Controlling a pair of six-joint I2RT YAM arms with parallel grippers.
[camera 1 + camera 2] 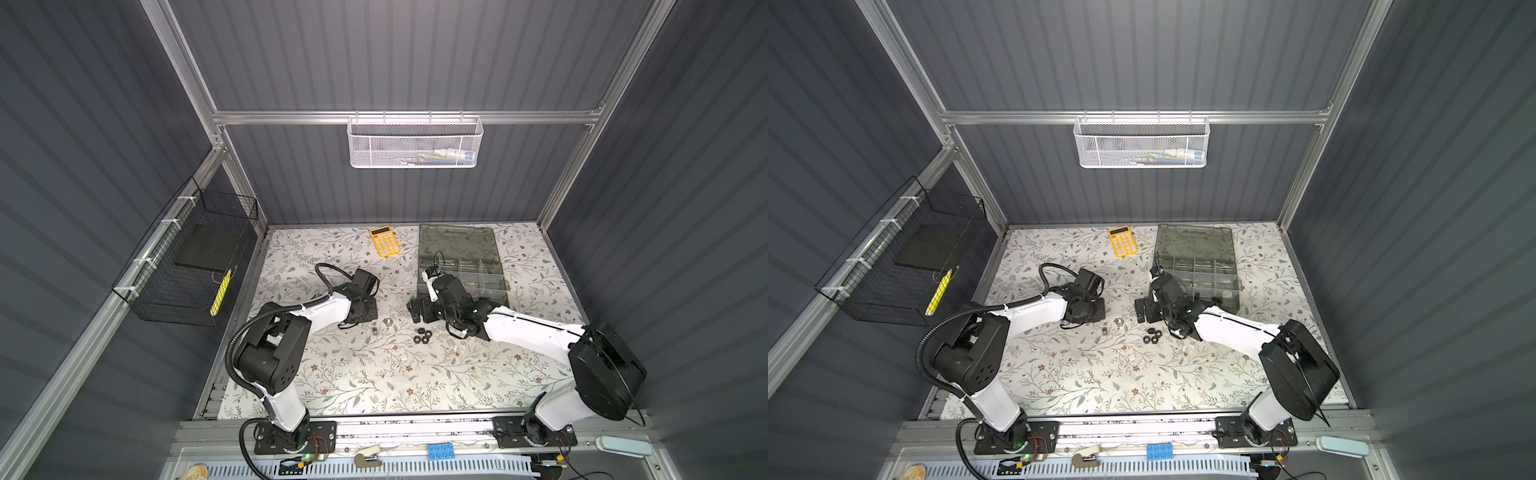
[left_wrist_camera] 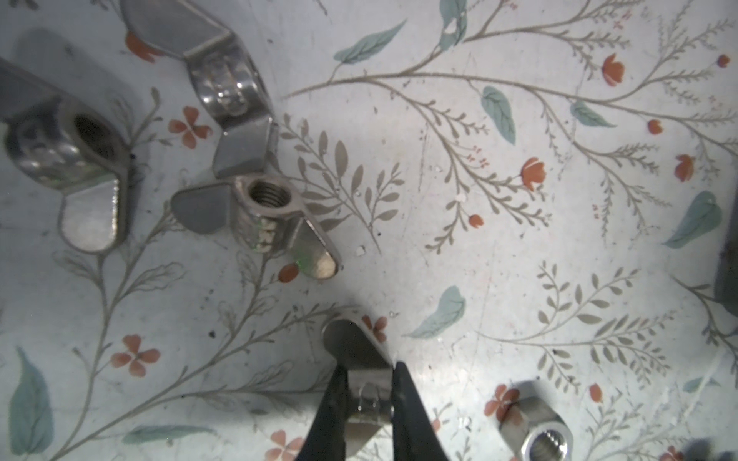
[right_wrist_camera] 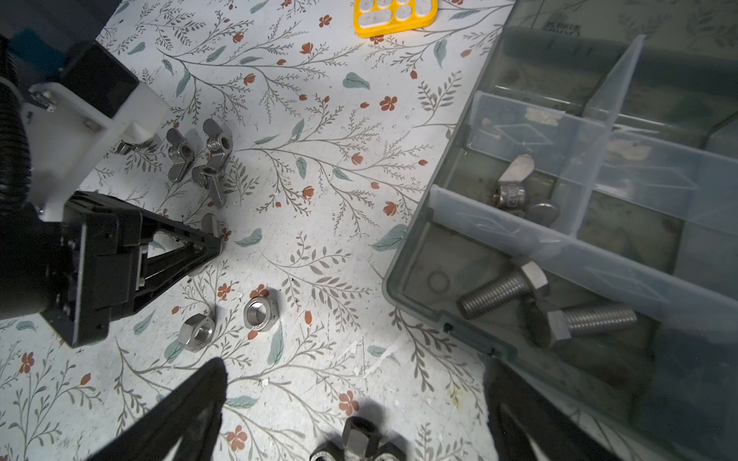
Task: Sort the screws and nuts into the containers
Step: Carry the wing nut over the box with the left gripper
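Observation:
My left gripper (image 2: pixel 369 371) is shut on a silver winged nut (image 2: pixel 355 347), low over the flowered table. Three more winged nuts (image 2: pixel 263 211) lie just beyond it, and a silver hex nut (image 2: pixel 535 423) lies beside it. In the right wrist view, the left gripper (image 3: pixel 211 243) sits between the winged nuts (image 3: pixel 199 159) and two silver hex nuts (image 3: pixel 261 313). My right gripper (image 3: pixel 355 371) is open over a cluster of black nuts (image 3: pixel 359 435), holding nothing. The grey organizer box (image 3: pixel 415 255) holds two silver screws (image 3: pixel 503 287) in one container and a winged nut (image 3: pixel 515 187) in the one beside it.
In a top view, the organizer box (image 1: pixel 457 239) lies open at the back right, with a yellow calculator (image 1: pixel 385 241) to its left. The black nuts (image 1: pixel 422 336) lie mid-table between the arms. A white mesh basket (image 1: pixel 413 143) hangs on the back wall, a black wire basket (image 1: pixel 187 266) on the left wall.

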